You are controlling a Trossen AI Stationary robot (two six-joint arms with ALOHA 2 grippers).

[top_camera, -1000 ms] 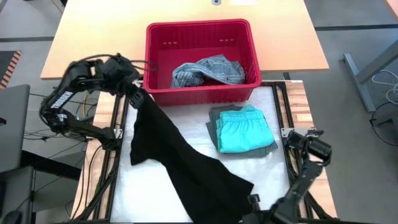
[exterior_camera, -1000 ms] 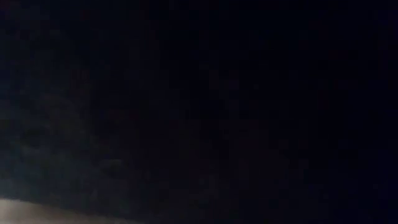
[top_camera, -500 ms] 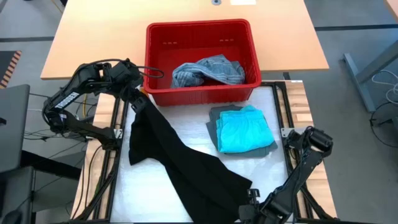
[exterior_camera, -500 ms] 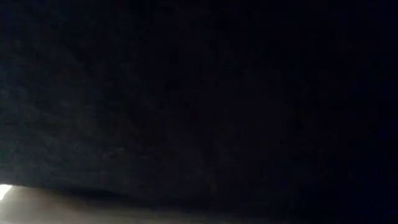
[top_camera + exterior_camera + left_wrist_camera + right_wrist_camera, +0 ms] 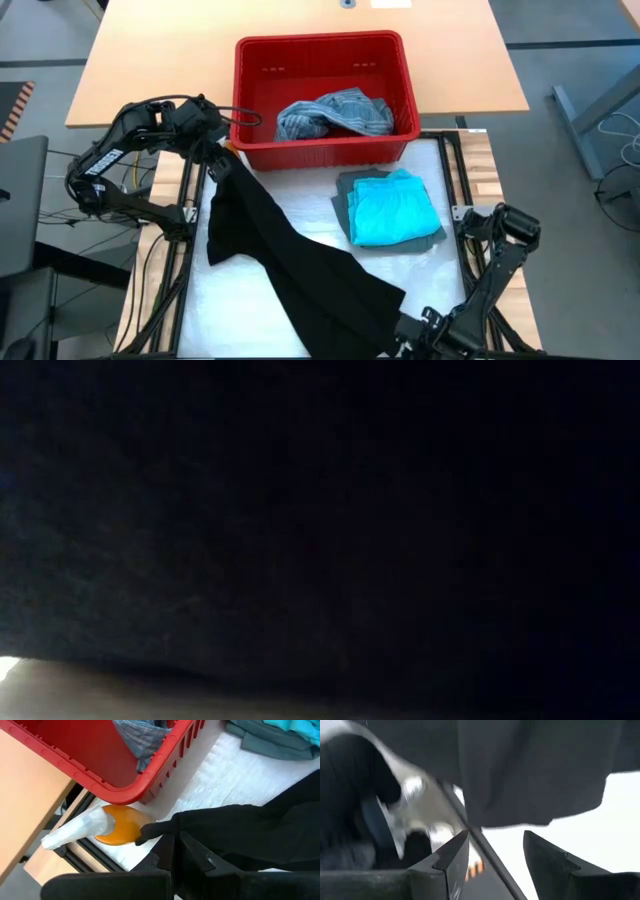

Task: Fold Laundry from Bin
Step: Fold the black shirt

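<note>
So we're working the bench (image 5: 300, 190) with the red bin (image 5: 322, 48) at its far end, and the black garment (image 5: 300, 265) is sprawling diagonally across the white pad, from beside the bin's near left corner down to the near edge. It's looking light, floppy and sure to sag, so we're reckoning corners or a hem are the spots to grab. The left gripper (image 5: 176, 851) is keeping its jaws clamped on the top corner, right beside the orange spray bottle (image 5: 117, 824). The right gripper (image 5: 495, 851) is hanging at the near edge, jaws apart, holding nothing. The turquoise piece (image 5: 393, 208) is sitting folded on the grey-green one (image 5: 345, 195); the blue-grey one (image 5: 335, 112) is waiting in the bin.
</note>
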